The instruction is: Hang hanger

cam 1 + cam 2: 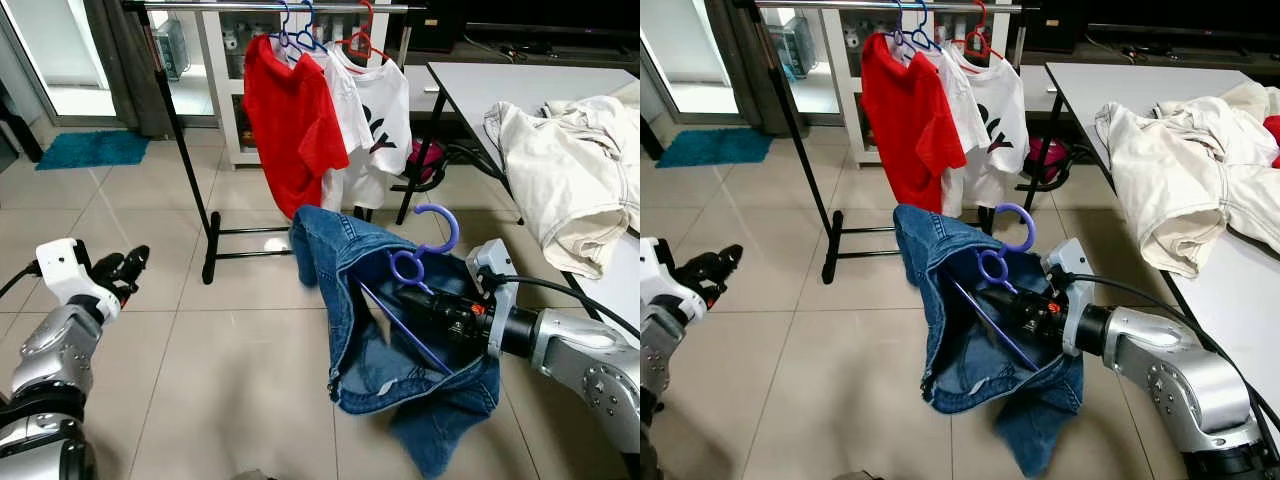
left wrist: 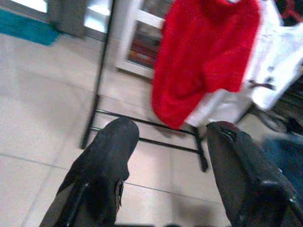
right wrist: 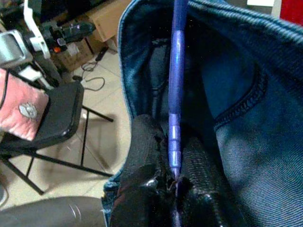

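Note:
A purple plastic hanger (image 1: 425, 255) carries a blue denim garment (image 1: 345, 290) that droops toward the floor. My right gripper (image 1: 425, 303) is shut on the hanger's bar, seen close up as the purple bar (image 3: 174, 94) pinched between my black fingers (image 3: 144, 156). The hanger's hook points up, low and in front of the black clothes rack (image 1: 190, 150). On the rack's rail (image 1: 270, 6) hang a red shirt (image 1: 290, 120) and a white shirt (image 1: 375, 110). My left gripper (image 1: 128, 262) is open at the left, away from the hanger, its fingers (image 2: 106, 161) apart.
A white table (image 1: 500, 80) at the right holds a heap of cream clothes (image 1: 570, 160). A teal mat (image 1: 90, 148) lies by the doorway at far left. A white cabinet (image 1: 225, 90) stands behind the rack. The rack's foot (image 1: 210, 260) rests on tiled floor.

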### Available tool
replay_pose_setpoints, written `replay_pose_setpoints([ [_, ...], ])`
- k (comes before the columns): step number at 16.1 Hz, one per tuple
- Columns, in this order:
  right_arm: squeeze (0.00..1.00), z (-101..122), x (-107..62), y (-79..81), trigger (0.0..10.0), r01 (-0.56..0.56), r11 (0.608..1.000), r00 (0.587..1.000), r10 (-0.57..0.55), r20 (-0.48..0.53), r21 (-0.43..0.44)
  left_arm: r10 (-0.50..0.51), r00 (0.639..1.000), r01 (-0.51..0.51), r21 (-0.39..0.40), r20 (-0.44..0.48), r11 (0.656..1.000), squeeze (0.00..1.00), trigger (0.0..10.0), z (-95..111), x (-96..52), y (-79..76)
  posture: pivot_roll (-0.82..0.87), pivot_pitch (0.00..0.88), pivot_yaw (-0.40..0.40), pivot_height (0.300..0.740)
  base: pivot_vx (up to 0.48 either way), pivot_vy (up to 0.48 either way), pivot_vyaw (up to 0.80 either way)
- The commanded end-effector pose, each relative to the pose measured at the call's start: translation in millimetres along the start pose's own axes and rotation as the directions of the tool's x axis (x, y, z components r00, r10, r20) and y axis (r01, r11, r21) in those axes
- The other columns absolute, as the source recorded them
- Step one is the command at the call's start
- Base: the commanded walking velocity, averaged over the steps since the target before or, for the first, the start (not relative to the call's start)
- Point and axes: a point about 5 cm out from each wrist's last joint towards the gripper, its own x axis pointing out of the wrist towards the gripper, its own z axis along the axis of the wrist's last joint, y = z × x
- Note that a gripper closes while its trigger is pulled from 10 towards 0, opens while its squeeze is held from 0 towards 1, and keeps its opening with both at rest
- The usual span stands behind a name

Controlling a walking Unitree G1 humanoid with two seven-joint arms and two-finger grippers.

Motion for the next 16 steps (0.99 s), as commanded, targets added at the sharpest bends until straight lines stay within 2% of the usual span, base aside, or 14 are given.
replay_pose_setpoints([
  [1, 0.0, 11.0, -4.1, -2.2, 10.0, 0.001, 0.999, 1.0, 0.0, 0.023, -0.054, -0.052, 0.998, 0.053, 0.046, -0.021, 0.998, 1.0, 10.0, 4.0, -1.7, 0.8, -0.12, 0.0, 0.024, 0.74, 0.0, 0.0, 0.0],
  [3, 0.0, 14.6, -4.5, -6.3, 10.0, 0.032, 0.997, 0.999, -0.031, 0.018, -0.071, -0.18, 0.981, 0.191, 0.217, -0.073, 0.957, 1.0, 10.0, 9.5, 3.1, -16.4, -0.12, 0.0, 0.021, 0.74, 0.0, 0.0, 0.0],
  [4, 0.0, 16.2, -3.9, -7.3, 10.0, 0.043, 0.996, 0.999, -0.042, 0.016, -0.076, -0.232, 0.968, 0.248, 0.261, -0.09, 0.933, 1.0, 10.0, 11.3, 5.7, -25.8, -0.12, 0.0, 0.021, 0.74, 0.0, 0.0, 0.0],
  [5, 0.0, 22.6, 6.5, -7.9, 10.0, 0.104, 0.992, 0.994, -0.102, 0.029, -0.071, -0.396, 0.915, 0.402, 0.296, -0.084, 0.866, 1.0, 10.0, 19.3, 18.7, -68.4, -0.12, 0.0, 0.018, 0.74, 0.0, 0.0, 0.0],
  [6, 0.0, 24.9, 12.4, -8.5, 10.0, 0.137, 0.989, 0.99, -0.136, 0.036, -0.057, -0.465, 0.882, 0.464, 0.305, -0.076, 0.832, 0.42, 10.0, 22.5, 23.5, -89.0, -0.12, 0.0, 0.018, 0.74, 0.0, 0.0, 0.0],
  [7, 0.0, 27.2, 21.3, -10.6, 10.0, 0.203, 0.979, 0.978, -0.202, 0.044, -0.033, -0.566, 0.821, 0.558, 0.314, -0.075, 0.768, 0.0, 10.0, 25.3, 27.6, -120.1, -0.13, 0.0, 0.02, 0.74, 0.0, 0.0, 0.0],
  [8, 0.0, 28.2, 29.7, -11.4, 10.0, 0.248, 0.969, 0.968, -0.247, 0.052, -0.012, -0.652, 0.754, 0.641, 0.306, -0.079, 0.704, 0.0, 10.0, 25.9, 28.8, -149.2, -0.13, 0.0, 0.02, 0.74, 0.0, 0.0, 0.0],
  [11, 0.0, 29.5, 41.4, -11.5, 10.0, 0.294, 0.956, 0.954, -0.293, 0.06, -0.006, -0.751, 0.655, 0.742, 0.263, -0.085, 0.617, 0.0, 10.0, 25.4, 29.8, -183.4, -0.13, 0.0, 0.025, 0.74, 0.0, 0.0, 0.0],
  [12, 0.0, 32.2, 49.3, -10.8, 10.0, 0.32, 0.947, 0.945, -0.319, 0.071, -0.003, -0.815, 0.573, 0.807, 0.232, -0.085, 0.543, 0.0, 10.0, 25.2, 28.4, -203.3, -0.14, 0.0, 0.03, 0.74, 0.0, 0.0, 0.0],
  [13, 0.0, 34.0, 52.8, -9.3, 10.0, 0.325, 0.946, 0.943, -0.324, 0.077, -0.002, -0.836, 0.541, 0.828, 0.228, -0.09, 0.512, 0.0, 10.0, 25.2, 27.6, -210.2, -0.14, 0.0, 0.035, 0.74, 0.0, 0.0, 0.0],
  [14, 0.0, 35.8, 56.0, -7.3, 10.0, 0.325, 0.946, 0.943, -0.324, 0.081, -0.002, -0.844, 0.528, 0.836, 0.232, -0.094, 0.497, 0.0, 10.0, 25.5, 26.8, -214.4, -0.14, 0.0, 0.036, 0.74, 0.0, 0.0, 0.0],
  [16, 0.0, 40.0, 61.0, -2.8, 10.0, 0.331, 0.944, 0.94, -0.33, 0.09, 0.005, -0.823, 0.551, 0.819, 0.279, -0.136, 0.502, 0.0, 10.0, 23.5, 29.5, -216.0, -0.14, 0.0, 0.04, 0.74, 0.0, 0.0, 0.0],
])
